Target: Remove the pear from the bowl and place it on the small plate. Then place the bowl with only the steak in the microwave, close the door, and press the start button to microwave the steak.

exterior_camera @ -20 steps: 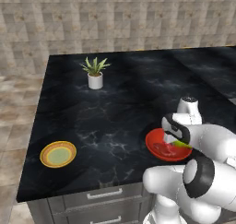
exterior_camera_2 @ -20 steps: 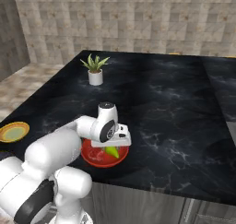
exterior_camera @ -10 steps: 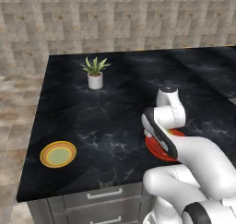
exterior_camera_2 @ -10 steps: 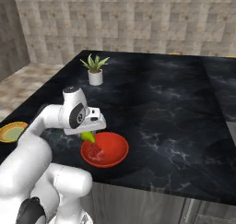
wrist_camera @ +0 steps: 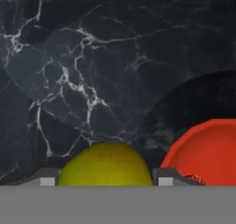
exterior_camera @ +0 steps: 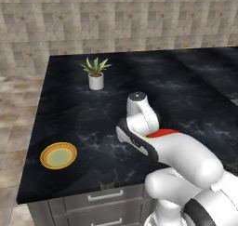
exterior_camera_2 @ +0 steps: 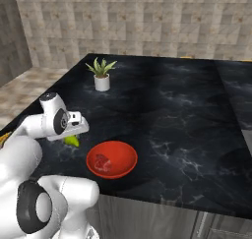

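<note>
My gripper (exterior_camera_2: 74,134) is shut on the small green pear (exterior_camera_2: 72,140) and holds it just above the black counter, left of the bowl. In the hand view the pear (wrist_camera: 105,165) sits between the two fingertips of my gripper (wrist_camera: 106,179), with the bowl's red rim (wrist_camera: 207,149) at the lower right. The red bowl (exterior_camera_2: 112,159) stands near the counter's front edge with the steak (exterior_camera_2: 102,162) lying in it. My arm covers most of the bowl (exterior_camera: 162,133) in the left base view. The small orange-rimmed plate (exterior_camera: 58,156) lies at the counter's front left corner, well left of my hand.
A potted plant (exterior_camera: 95,74) in a white pot stands at the back left of the counter (exterior_camera: 186,90); it is also in the right base view (exterior_camera_2: 101,74). Grey drawers (exterior_camera: 102,197) run below the counter's front edge. A stone-tiled wall rises behind.
My arm has swung left with the pear, lifting it out of the bowl and carrying it over the counter toward the plate's side. The bowl and steak stayed put.
</note>
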